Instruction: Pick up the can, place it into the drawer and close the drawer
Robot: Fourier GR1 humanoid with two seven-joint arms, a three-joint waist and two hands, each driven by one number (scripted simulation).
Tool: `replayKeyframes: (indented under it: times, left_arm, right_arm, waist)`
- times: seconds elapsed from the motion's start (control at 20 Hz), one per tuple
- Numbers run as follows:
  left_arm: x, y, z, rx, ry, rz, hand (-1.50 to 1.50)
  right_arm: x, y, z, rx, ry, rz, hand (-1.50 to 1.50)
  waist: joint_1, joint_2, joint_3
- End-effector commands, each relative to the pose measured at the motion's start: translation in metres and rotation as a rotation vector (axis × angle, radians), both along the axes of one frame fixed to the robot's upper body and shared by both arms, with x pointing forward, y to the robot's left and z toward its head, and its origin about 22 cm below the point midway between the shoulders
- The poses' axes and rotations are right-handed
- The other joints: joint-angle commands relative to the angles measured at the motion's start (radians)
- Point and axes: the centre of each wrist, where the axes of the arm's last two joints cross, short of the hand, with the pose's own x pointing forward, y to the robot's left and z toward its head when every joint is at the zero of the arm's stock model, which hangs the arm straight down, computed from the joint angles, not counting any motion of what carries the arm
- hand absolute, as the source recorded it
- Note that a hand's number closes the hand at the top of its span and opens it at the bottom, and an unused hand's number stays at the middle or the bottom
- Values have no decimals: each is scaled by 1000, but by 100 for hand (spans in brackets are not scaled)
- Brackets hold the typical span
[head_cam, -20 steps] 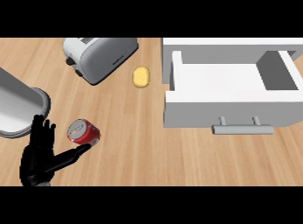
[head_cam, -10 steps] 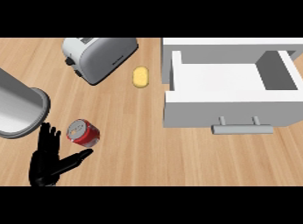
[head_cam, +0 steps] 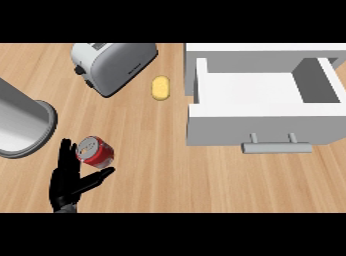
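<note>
Head view. The left hand stands nearer the can than a second ago, when it was further to the left; half a second ago it had already moved part of this way. Its fingers are straight and spread, pointing up along the can's left side, the thumb angled out below the can; it grasps nothing, and whether a fingertip touches the can cannot be told. The can, red with a silver top, stands upright on the counter, unmoved across the three frames, well apart from the drawer. The right hand shows nowhere.

Surface and surroundings. The counter is light wood with visible grain. The white drawer is pulled open at the right, its interior bare, a grey handle on its front. A silver toaster sits tilted at upper centre, and a small yellow oval item lies between it and the drawer. A large grey cylinder with a round base stands at the left, just beside the hand.
</note>
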Motion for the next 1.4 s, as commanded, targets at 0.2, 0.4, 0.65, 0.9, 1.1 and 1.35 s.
replayKeyframes:
  times: [0.2,0.4,0.65,0.9,1.1,1.35]
  left_arm:
    - [9,3,-19,-88,-32,16,-150]
    - [23,-9,-8,-95,-49,16,150]
    - [36,-26,0,-175,-89,-95,150]
    - [58,-15,29,-137,-196,-185,150]
    - [83,-43,56,-143,-246,-207,150]
    - [64,-25,52,-145,-244,-312,150]
  right_arm:
    - [-12,-5,6,-9,5,-4,-150]
    - [-4,-8,21,-6,26,23,-150]
    - [-10,-11,15,24,17,17,-150]
    - [-9,-2,-10,37,21,13,-150]
    - [-9,7,5,33,1,8,-150]
    - [-21,8,22,14,-2,10,-150]
  waist:
    - [-2,0,0]
    - [1,-1,0]
    - [0,-1,0]
    - [3,-2,1]
    - [2,-2,0]
    - [1,-3,0]
